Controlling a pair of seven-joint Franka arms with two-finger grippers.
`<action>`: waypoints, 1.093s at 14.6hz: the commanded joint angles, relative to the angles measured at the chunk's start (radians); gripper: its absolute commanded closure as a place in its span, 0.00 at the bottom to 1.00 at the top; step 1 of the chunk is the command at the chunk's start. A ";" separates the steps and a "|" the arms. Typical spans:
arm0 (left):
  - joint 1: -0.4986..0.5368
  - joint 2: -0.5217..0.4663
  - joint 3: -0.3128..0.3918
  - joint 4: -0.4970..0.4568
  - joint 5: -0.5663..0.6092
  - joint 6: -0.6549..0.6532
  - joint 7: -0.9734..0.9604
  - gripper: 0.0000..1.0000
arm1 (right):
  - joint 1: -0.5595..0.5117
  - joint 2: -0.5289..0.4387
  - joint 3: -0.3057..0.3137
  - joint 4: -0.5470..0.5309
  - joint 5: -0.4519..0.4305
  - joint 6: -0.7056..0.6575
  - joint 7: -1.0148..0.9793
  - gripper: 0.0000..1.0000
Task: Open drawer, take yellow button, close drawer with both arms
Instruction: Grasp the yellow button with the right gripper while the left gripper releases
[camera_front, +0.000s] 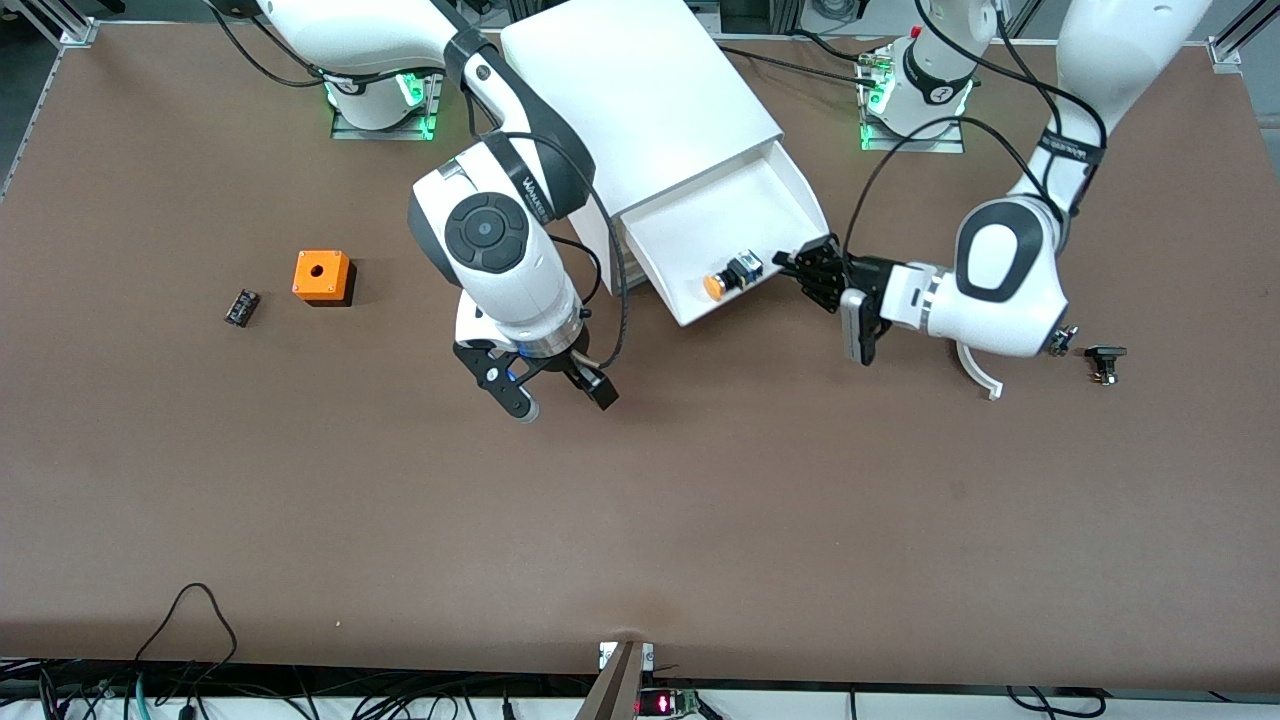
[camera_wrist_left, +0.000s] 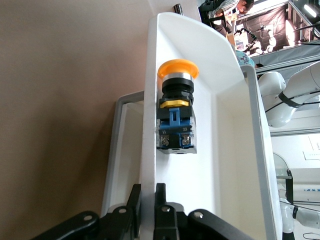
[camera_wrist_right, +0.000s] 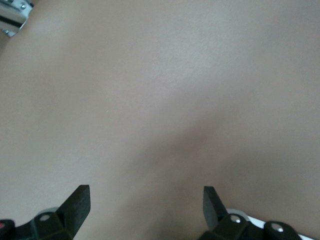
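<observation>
brown table (camera_front: 700, 500) carries white cabinet (camera_front: 640, 90) at 12 o'clock, orange box (camera_front: 322, 276) and black block (camera_front: 241, 307) at 9, small black part (camera_front: 1105, 361) at 3

Bright even light, soft shadows

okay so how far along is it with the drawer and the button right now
Done: the drawer is pulled open. In hand: the left end effector is shut on the drawer's front wall, with the button lying inside untouched. The right end effector hangs open over the bare table. Left: take the button, then close the drawer.
</observation>
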 joint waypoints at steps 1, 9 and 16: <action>0.022 0.040 -0.003 0.046 0.094 -0.023 0.001 1.00 | 0.047 0.023 0.006 0.052 0.008 -0.011 0.018 0.00; 0.041 0.031 -0.001 0.173 0.095 -0.208 -0.226 0.00 | 0.201 0.023 0.006 0.116 0.005 0.016 -0.002 0.00; 0.091 0.028 -0.001 0.325 0.207 -0.333 -0.358 0.00 | 0.279 0.028 0.004 0.138 0.005 0.041 0.224 0.00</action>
